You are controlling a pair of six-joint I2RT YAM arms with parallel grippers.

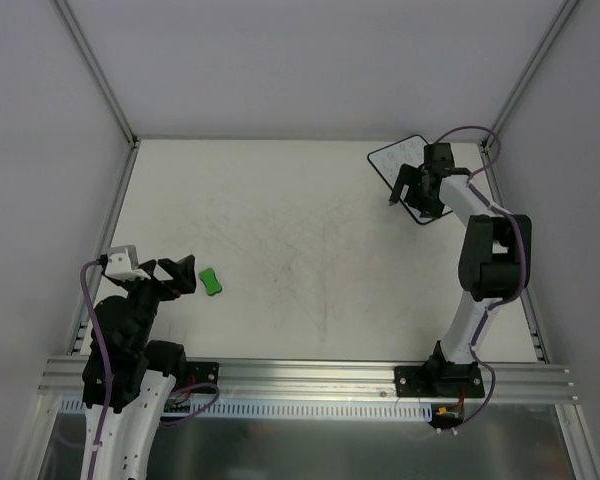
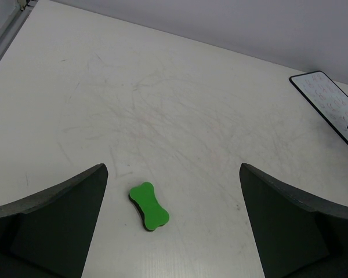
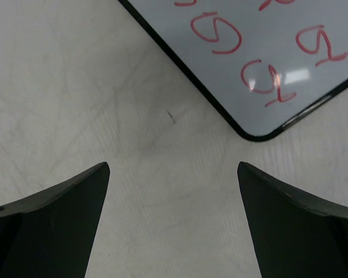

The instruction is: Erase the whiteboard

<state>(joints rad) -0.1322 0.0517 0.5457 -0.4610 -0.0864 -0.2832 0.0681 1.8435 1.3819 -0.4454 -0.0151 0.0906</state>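
Left gripper (image 1: 168, 276), low at the overhead view's left, hangs with jaws spread and empty, just left of a green bone-shaped eraser (image 1: 211, 281) on the cream counter (image 1: 300, 250). Its wrist view shows the eraser lying untouched ahead of the fingers. The whiteboard (image 1: 392, 160) lies in the counter's far right corner, with the right gripper (image 1: 408, 200) over its near edge, released. Only the right wrist view makes the red scribbles legible.
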